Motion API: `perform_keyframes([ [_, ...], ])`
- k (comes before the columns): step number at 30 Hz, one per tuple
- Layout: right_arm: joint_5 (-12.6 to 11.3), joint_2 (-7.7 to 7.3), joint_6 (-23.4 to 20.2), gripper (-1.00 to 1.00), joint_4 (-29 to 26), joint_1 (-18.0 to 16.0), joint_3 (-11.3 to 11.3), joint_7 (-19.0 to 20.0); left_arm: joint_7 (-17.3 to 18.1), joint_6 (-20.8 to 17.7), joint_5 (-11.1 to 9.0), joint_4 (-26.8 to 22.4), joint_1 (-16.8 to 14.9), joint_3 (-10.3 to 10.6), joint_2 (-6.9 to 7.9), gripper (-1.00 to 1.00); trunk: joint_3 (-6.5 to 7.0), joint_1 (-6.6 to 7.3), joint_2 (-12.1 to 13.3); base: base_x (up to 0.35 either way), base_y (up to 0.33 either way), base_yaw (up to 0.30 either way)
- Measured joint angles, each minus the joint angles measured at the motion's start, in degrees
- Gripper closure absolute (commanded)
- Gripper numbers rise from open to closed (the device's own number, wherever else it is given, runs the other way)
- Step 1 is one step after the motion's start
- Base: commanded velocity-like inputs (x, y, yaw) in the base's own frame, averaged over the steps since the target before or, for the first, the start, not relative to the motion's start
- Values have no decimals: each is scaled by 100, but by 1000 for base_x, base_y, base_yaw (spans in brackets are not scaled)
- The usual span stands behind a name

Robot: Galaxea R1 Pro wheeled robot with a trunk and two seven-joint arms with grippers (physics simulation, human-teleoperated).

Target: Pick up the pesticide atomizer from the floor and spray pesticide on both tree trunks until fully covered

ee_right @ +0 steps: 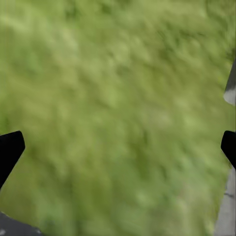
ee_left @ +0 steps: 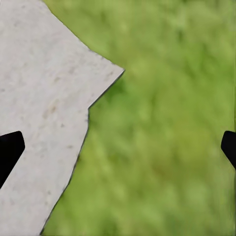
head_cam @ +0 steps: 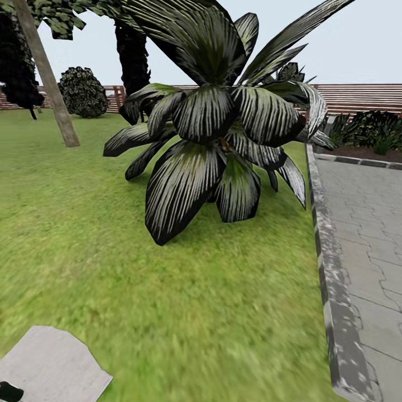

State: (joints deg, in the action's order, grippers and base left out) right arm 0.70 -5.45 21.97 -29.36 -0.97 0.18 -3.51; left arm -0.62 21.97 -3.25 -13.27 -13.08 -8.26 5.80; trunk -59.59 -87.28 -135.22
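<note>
While I was driving across the garden, the short palm (head_cam: 218,128) stood dead ahead of me on the floor (head_cam: 167,290), and I used it as my marker. Beyond the palm, off to its left, one pale tree trunk (head_cam: 47,78) leaned up out of the grass; I judged that to be a tree I would have to spray. The pesticide atomizer was only partly in view, near me on the left. A stepping stone (head_cam: 50,365) lay near me, left of the palm, and paving with a stone kerb (head_cam: 329,268) ran along the palm's right side. My left gripper (ee_left: 118,147) and right gripper (ee_right: 118,147) hung with fingers spread wide, holding nothing, pointed at the ground, presumably kept ready for the pick-up.
</note>
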Motion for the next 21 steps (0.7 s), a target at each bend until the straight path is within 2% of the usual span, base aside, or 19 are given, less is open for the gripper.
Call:
perform_keyframes([
  [12,0,0,0,-100,0,0,0,0,-1,0,0,0,1,0,0,-100,0,0,0,225,-173,277],
  [21,0,0,0,-100,0,0,0,0,-1,0,-1,0,-1,0,0,-100,0,0,0,111,-61,277],
])
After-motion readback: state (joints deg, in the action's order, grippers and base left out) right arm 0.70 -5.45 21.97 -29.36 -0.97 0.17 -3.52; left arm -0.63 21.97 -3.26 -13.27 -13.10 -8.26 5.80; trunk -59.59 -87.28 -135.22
